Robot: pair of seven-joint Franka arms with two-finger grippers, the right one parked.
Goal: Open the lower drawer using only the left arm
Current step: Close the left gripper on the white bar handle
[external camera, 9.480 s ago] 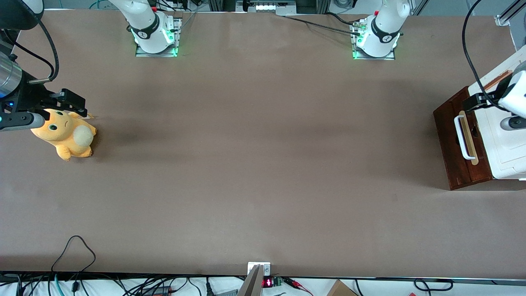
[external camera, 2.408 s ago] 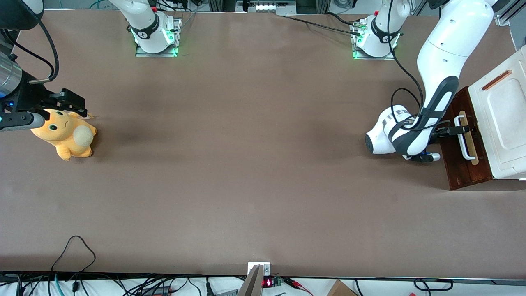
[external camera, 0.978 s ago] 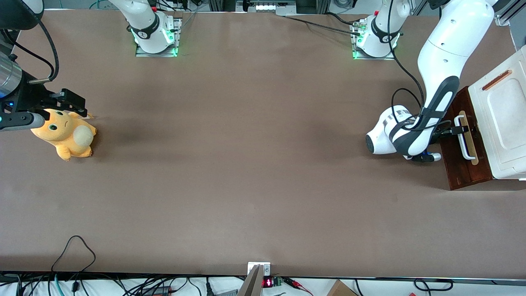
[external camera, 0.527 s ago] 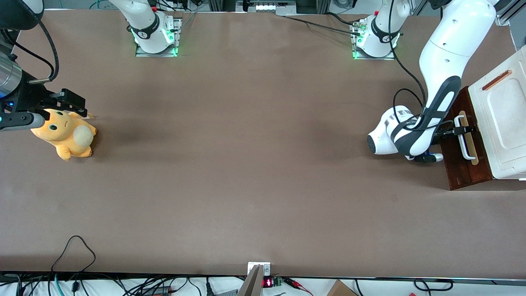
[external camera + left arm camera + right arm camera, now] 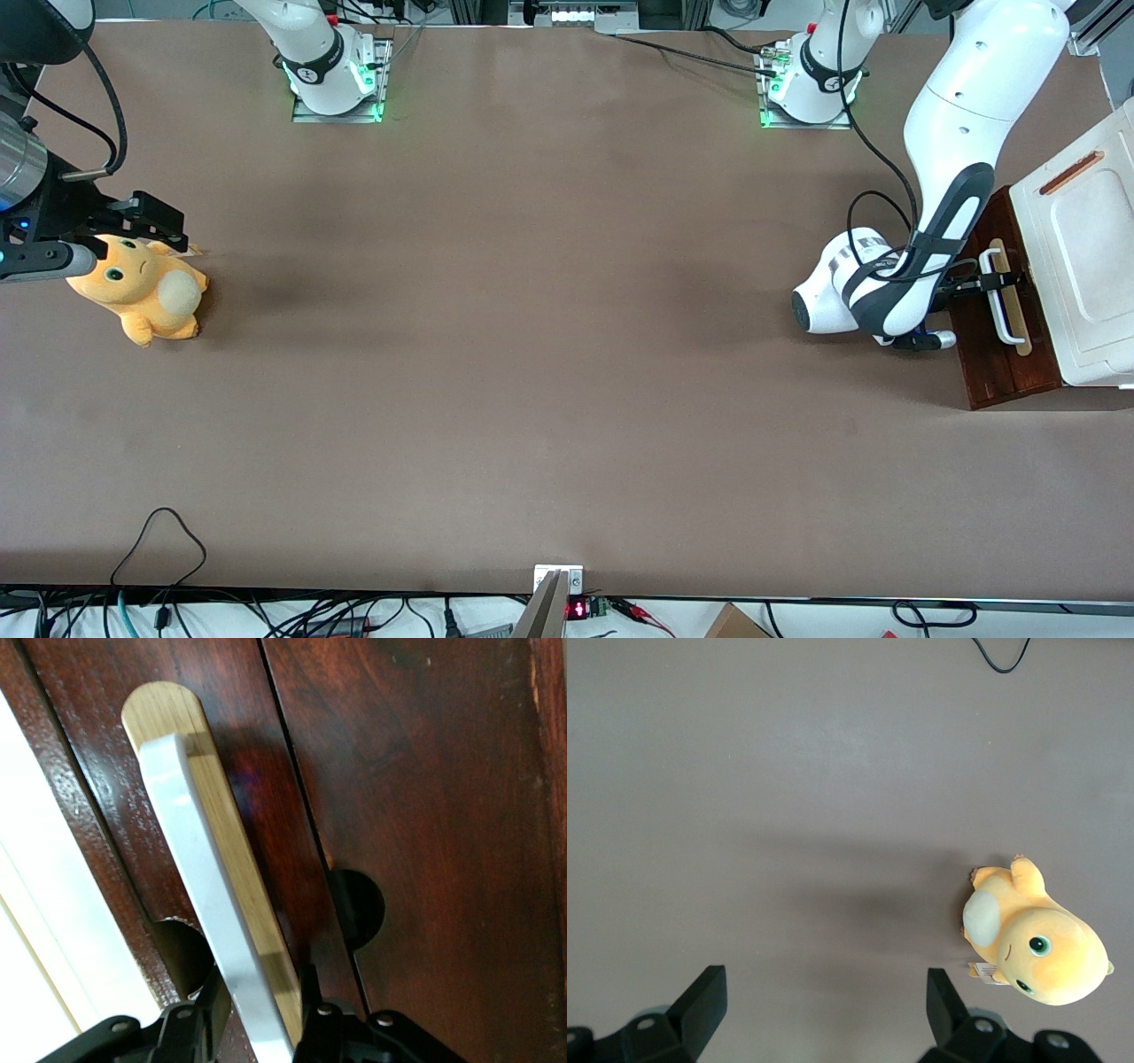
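Gripper at white loop handle of lower drawer.
Fingers straddled the handle, closed on it; left arm reached down in front of the drawer.

Parked wrist cam, looking straight down on the brown table. I see an orange plush toy lying on its side on the table: cream belly patch, two green eyes showing, a small tag at its edge. A faint dark shadow lies on the table just beside it. A loop of black cable sits well apart from the toy. The parked arm's gripper has its two dark fingers spread wide, nothing between them.
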